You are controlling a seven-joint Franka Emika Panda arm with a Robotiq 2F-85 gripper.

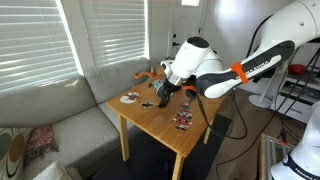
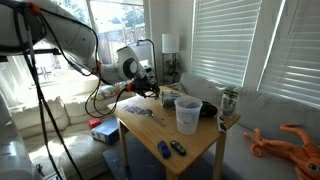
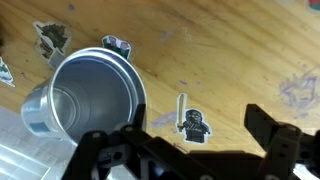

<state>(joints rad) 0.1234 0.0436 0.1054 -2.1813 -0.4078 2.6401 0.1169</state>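
Tool (image 3: 190,147) jaws apart, metal cup (image 3: 85,95) beside

No lettering, brand, number or sign can be read on the tabletop in any view. The sticker (image 3: 193,123) on the bench (image 3: 240,60), just ahead of the jaws, shows only a small dark figure. The cup (image 3: 90,95) beside it shows no legible mark.

Count, wrist view: metal cup (image 3: 85,95) ×1. Small printed figures (image 3: 193,123) lying flat on the tabletop (image 3: 250,60): 3 whole, plus a 4th cut off at the frame edge.

Count, in an exterior view: pale cup (image 2: 187,113) ×1 (cannot tell whether it is the same cup); jar (image 2: 228,100) ×1; small blue object (image 2: 163,150) ×1; small dark object ×1; orange octopus toy (image 2: 285,140) ×1; lamp (image 2: 168,44) ×1.
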